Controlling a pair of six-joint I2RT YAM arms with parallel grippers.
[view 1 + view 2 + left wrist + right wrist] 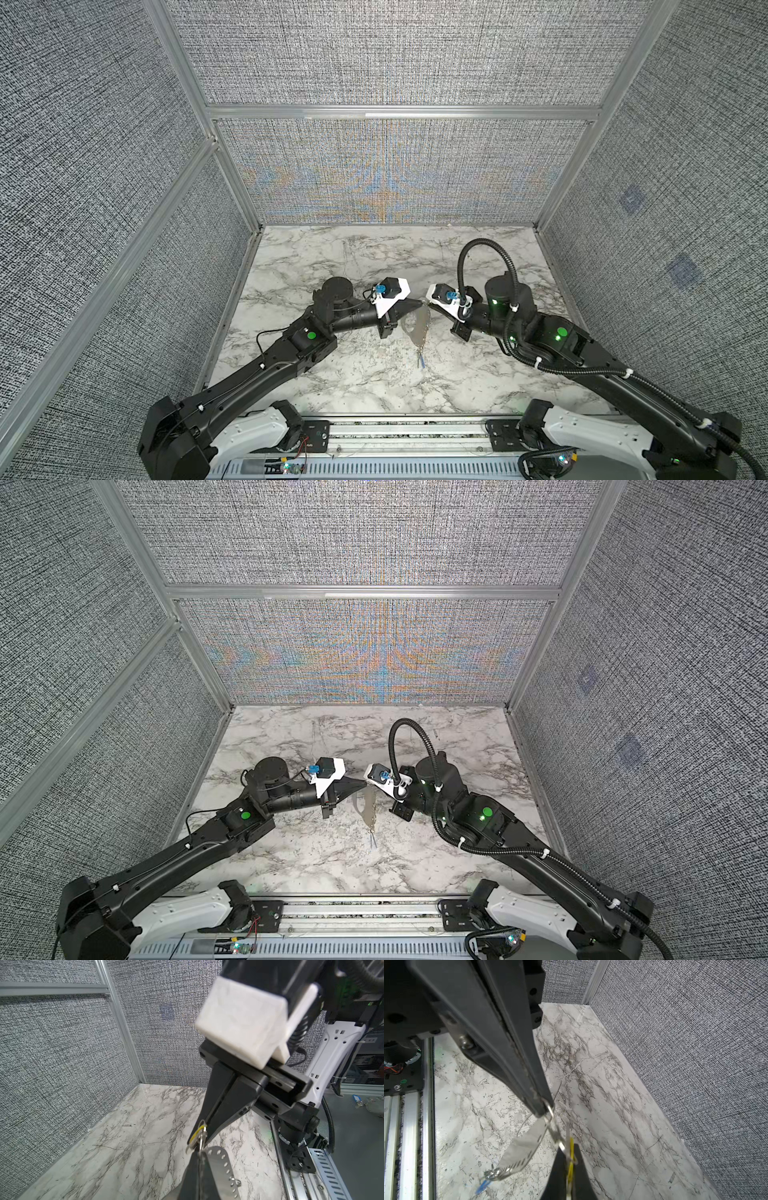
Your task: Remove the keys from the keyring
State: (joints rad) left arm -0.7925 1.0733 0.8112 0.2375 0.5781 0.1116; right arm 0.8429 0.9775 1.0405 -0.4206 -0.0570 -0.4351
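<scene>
We are holding the keyring [525, 1145] up off the desk [612, 1115], in the lower middle of the right wrist view, so the blue key [482, 1185] is dangling free below it. Our right gripper is clenching the yellow key [571, 1159]. Our left gripper is pinching shut on the keyring's top edge, bracing it, we judge, for pulling that key off.

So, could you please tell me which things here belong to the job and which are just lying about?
Job: keyring, gripped by the left end effector; yellow key, in the right end effector; blue key, hanging off the keyring.
Lying about: table; blue tag off the table.
</scene>
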